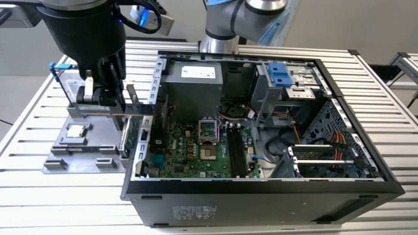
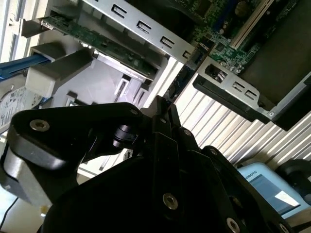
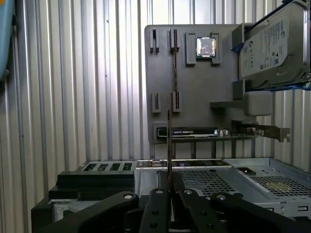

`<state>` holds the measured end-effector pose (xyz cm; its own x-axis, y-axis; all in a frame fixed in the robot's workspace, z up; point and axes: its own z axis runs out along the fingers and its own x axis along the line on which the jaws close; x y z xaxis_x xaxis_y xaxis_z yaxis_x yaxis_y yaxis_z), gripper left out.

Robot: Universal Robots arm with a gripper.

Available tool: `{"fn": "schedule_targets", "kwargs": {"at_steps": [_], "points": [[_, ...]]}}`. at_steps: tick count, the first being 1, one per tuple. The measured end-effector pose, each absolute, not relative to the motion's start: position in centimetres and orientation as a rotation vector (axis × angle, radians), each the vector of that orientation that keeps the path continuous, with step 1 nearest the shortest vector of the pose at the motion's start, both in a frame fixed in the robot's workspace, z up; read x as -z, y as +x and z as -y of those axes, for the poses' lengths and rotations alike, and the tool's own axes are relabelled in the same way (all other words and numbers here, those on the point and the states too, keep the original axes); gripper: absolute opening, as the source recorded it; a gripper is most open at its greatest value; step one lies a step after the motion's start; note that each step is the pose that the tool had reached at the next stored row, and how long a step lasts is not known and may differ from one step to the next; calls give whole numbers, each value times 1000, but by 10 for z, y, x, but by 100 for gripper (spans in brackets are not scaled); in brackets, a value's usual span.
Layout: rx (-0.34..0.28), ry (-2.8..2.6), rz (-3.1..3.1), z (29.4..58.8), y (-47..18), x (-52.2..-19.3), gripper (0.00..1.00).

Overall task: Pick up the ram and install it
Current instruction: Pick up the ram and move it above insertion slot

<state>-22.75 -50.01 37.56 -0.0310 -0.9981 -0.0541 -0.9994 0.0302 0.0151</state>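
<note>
A black two-fingered pincer (image 3: pixel 170 178) on a robot arm is clamped on one ram stick (image 3: pixel 170 138), a long, thin, flat, dark circuit board. In the first wrist view the stick is seen edge-on. It shows as a narrow dark line with a pale brassy edge, running straight out from between the fingers, one finger against each flat face. The stick is held in the air over the side of a flat grey plastic parts tray (image 3: pixel 194 82) that faces an open black computer case (image 1: pixel 261 188). In the exterior view the pincer (image 1: pixel 104 100) hangs above the tray, to the exterior view's left of the case.

The one tray carries:
- four small slotted posts (image 3: pixel 173 41), set in two pairs
- one square silver processor chip (image 3: pixel 205 47)
- one silver-grey box-shaped hard drive (image 3: pixel 272 48) with a white label
- one green circuit card (image 2: pixel 92 39) with a metal bracket, standing on its edge

The one case lies with its side open. Inside it is one green motherboard (image 1: pixel 189 147) with long black slots (image 1: pixel 235 149) side by side; their number cannot be told. Tray and case both rest on one ribbed silver metal worktop (image 1: pixel 65 205).
</note>
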Motion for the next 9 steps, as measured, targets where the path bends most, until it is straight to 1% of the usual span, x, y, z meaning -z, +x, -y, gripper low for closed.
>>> {"fn": "schedule_targets", "kwargs": {"at_steps": [9], "points": [[-76,-2167,-2234,500,-215,-376,0]]}}
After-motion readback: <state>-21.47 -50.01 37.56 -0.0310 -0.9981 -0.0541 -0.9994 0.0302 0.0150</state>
